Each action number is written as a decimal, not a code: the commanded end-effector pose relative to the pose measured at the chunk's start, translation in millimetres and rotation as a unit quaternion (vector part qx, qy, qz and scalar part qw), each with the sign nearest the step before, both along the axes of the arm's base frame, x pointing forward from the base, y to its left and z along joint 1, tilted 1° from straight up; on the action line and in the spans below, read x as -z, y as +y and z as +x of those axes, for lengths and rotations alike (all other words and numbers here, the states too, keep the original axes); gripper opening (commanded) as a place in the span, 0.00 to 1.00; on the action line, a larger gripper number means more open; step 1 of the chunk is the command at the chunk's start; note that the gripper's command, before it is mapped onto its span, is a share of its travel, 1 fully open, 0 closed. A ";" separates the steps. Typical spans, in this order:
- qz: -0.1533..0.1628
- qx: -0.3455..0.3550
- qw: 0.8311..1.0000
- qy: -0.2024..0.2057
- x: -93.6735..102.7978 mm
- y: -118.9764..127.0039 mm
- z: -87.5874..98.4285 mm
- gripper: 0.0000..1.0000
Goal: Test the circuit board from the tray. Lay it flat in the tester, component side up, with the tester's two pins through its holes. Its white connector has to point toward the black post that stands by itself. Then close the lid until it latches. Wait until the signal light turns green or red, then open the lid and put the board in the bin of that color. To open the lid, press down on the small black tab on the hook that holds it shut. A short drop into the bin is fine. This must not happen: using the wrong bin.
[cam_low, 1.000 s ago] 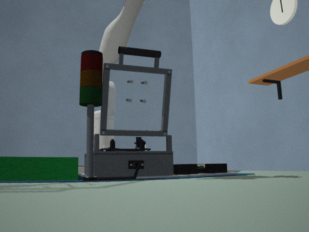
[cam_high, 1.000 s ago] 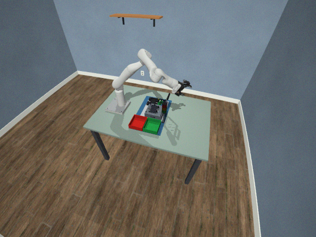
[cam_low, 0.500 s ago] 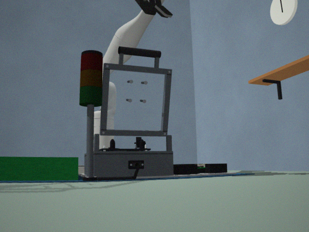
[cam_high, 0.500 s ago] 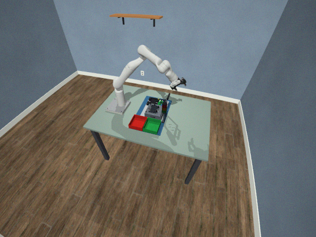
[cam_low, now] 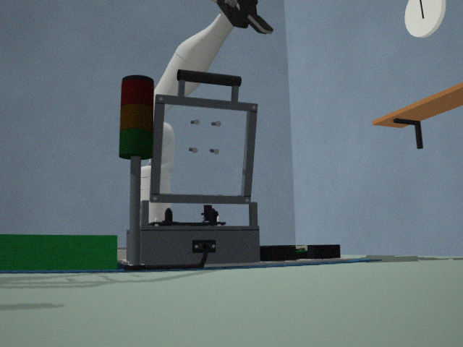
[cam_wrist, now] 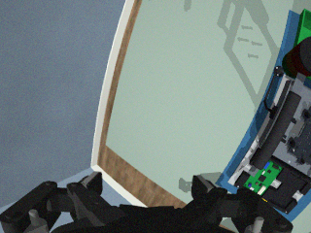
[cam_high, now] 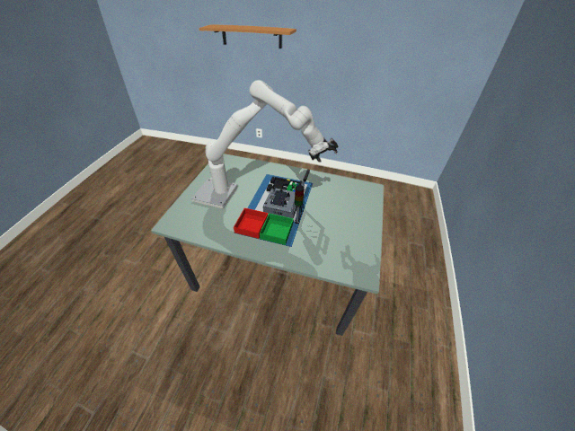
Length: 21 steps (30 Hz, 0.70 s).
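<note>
Jaws: one pair, spread, unladen. Circuit board: one, below them, in tray, untested. Lid: raised; seating, closing, sorting outstanding.

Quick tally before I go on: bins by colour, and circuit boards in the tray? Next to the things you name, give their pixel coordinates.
Red bins: 1, the red bin (cam_high: pixel 251 224)
Green bins: 1, the green bin (cam_high: pixel 277 229) (cam_low: pixel 56 252) (cam_wrist: pixel 305 24)
Circuit boards in the tray: 1, the green board (cam_wrist: pixel 264 179)
Total: 3

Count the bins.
2: the red bin in front of the tester, the green bin right beside it.
</note>
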State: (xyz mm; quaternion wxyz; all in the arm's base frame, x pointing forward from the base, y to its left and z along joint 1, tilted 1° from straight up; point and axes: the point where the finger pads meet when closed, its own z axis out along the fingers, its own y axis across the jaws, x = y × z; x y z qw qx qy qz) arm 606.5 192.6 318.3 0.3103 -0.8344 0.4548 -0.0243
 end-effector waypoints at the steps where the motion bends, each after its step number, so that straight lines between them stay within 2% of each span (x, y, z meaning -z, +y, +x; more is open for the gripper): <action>1: 0.001 -0.003 1.000 -0.001 -1.5 3.6 -1.0 1.00; 3: 0.001 -0.003 1.000 -0.001 -1.5 3.6 -1.0 1.00; 4: -0.008 0.001 1.000 0.016 2.6 9.9 -11.8 1.00; 12: -0.008 0.001 1.000 0.016 2.6 9.9 -11.8 1.00; 13: -0.017 0.005 0.999 0.033 6.4 15.6 -22.5 1.00; 21: -0.017 0.005 0.999 0.033 6.4 15.6 -22.5 1.00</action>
